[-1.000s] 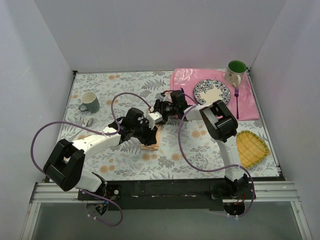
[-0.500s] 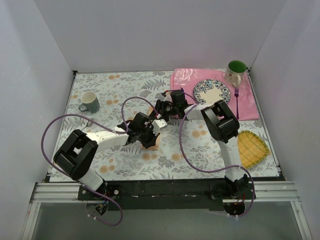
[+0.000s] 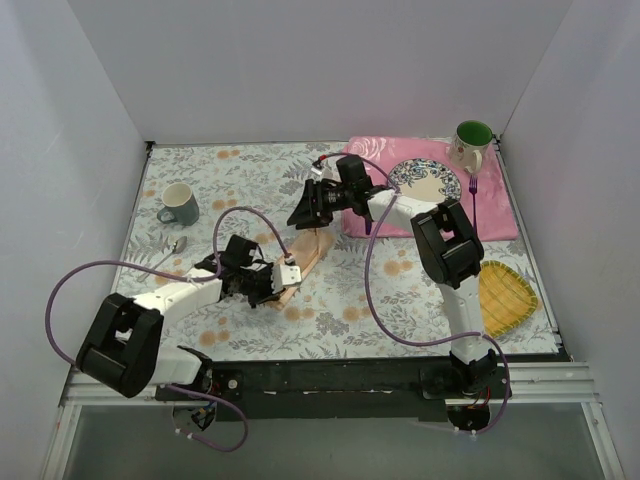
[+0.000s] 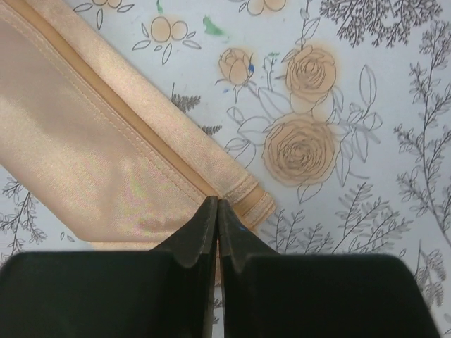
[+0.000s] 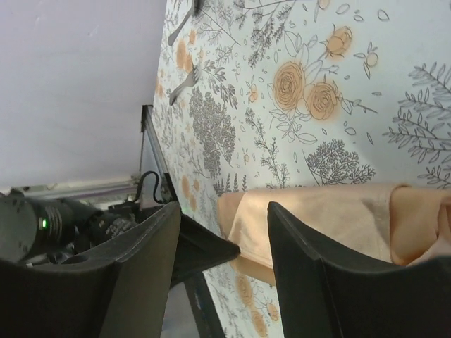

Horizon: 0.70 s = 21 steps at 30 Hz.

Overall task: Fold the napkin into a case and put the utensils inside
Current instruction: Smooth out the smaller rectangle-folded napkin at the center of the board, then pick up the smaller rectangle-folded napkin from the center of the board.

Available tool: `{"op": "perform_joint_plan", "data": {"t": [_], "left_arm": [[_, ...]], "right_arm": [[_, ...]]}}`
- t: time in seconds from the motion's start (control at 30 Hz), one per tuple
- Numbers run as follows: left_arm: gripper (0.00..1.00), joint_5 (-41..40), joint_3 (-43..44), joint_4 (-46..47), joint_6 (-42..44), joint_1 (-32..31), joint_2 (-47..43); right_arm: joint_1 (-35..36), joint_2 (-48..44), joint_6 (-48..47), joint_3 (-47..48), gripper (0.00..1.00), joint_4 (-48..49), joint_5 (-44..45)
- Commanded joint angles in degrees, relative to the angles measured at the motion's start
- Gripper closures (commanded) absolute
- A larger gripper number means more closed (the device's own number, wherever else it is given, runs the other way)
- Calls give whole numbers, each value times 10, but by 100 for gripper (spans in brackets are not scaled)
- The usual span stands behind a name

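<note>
Left hand (image 4: 217, 210) drew back — closed on napkin (image 4: 91, 151).

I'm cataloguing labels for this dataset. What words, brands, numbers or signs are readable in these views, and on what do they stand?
None can be read. The floral tablecloth, peach-orange folded napkin, blue-patterned plate, grey-green mug and cream mug with green inside show only patterns or plain colour, no lettering.
</note>
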Motion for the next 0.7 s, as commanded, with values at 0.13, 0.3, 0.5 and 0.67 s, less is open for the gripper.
{"op": "perform_joint_plan", "data": {"t": [0.13, 0.3, 0.5, 0.67], "left_arm": [[100, 119, 75, -205, 293, 145, 78], [100, 138, 89, -221, 333, 158, 78], [62, 161, 120, -115, 62, 156, 2], [40, -25, 135, -22, -140, 61, -13]], "right_arm": [[23, 11, -201, 59, 40, -152, 41], [27, 31, -267, 64, 40, -178, 99], [28, 47, -274, 49, 41, -187, 117], [28, 38, -266, 29, 42, -175, 117]]}}
